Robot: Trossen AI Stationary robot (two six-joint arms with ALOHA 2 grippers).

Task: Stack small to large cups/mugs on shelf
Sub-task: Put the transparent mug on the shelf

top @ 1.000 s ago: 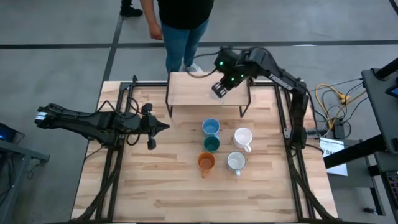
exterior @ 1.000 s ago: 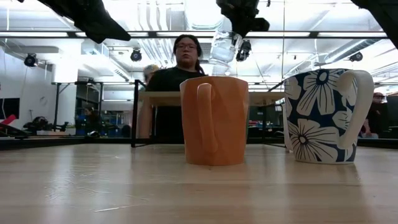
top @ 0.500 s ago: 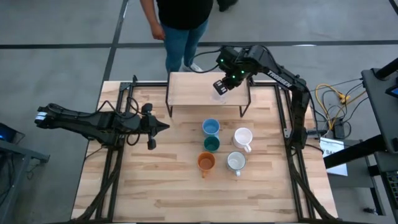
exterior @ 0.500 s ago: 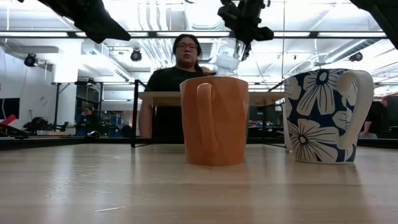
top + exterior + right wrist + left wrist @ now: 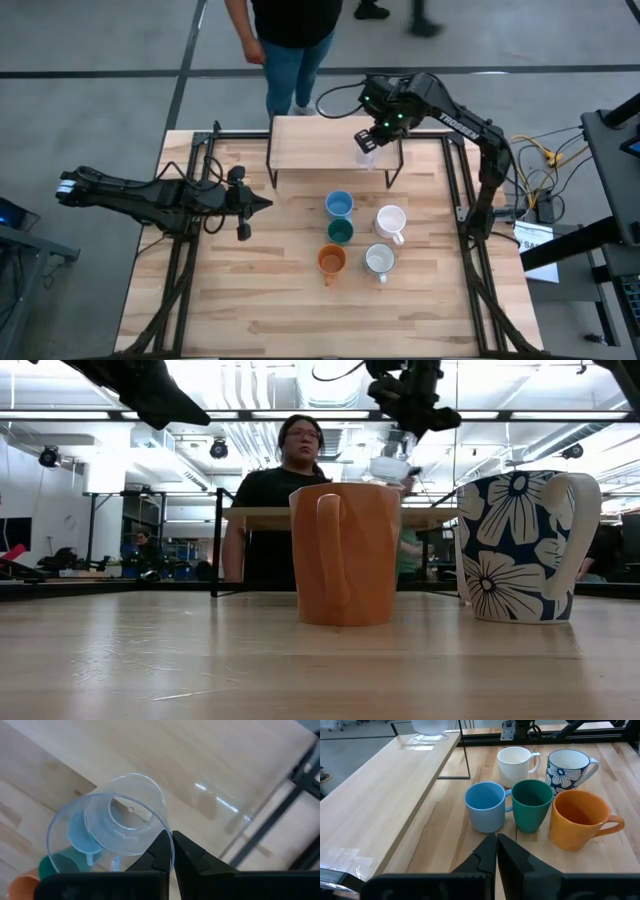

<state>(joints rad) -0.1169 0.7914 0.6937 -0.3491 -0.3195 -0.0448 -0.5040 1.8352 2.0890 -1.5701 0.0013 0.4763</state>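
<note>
The right gripper (image 5: 366,142) hangs over the right end of the shelf (image 5: 310,140), its fingers pinched on the rim of the clear glass (image 5: 112,820). In the low view the glass (image 5: 389,467) sits just above the shelf top (image 5: 270,513); whether it touches the plank I cannot tell.

The left gripper (image 5: 496,851) waits over the left part of the surface (image 5: 250,300), fingers pressed together with nothing between them, pointing toward the mugs.

Five vessels stand grouped on the surface in front of the shelf: the light blue mug (image 5: 339,205) nearest the shelf, the dark green cup (image 5: 340,232) just beside it, the orange mug (image 5: 332,261) next, the white mug (image 5: 390,221) and the flowered mug (image 5: 379,260) on the right.

A person (image 5: 290,480) stands behind the shelf.
</note>
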